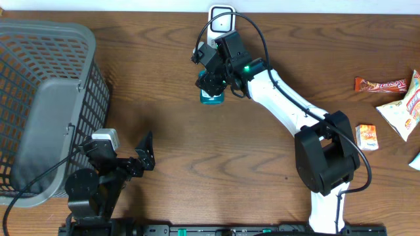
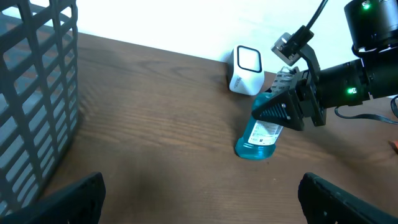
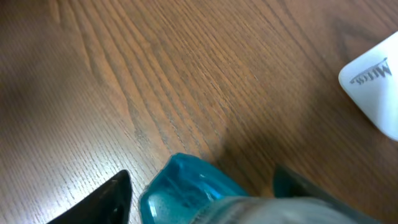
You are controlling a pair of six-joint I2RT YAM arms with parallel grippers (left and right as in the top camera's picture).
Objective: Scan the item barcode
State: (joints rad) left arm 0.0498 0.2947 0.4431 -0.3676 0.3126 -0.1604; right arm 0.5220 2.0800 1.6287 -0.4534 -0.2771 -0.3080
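A teal bottle (image 1: 211, 98) with a white label sits just in front of the white scanner (image 1: 221, 19) at the back middle of the table. In the left wrist view the bottle (image 2: 258, 140) leans with its base on the wood, below the scanner (image 2: 247, 70). My right gripper (image 1: 211, 84) is over its upper part, jaws open on either side. In the right wrist view the bottle (image 3: 186, 186) lies between the fingers of the right gripper (image 3: 202, 180), with a gap at the left finger; the scanner (image 3: 376, 81) is at the right edge. My left gripper (image 1: 146, 151) rests open and empty at front left.
A grey mesh basket (image 1: 46, 98) fills the left side, close to my left arm. Snack packets lie at the far right: a red bar (image 1: 380, 84), a chip bag (image 1: 403, 111) and a small orange box (image 1: 367, 136).
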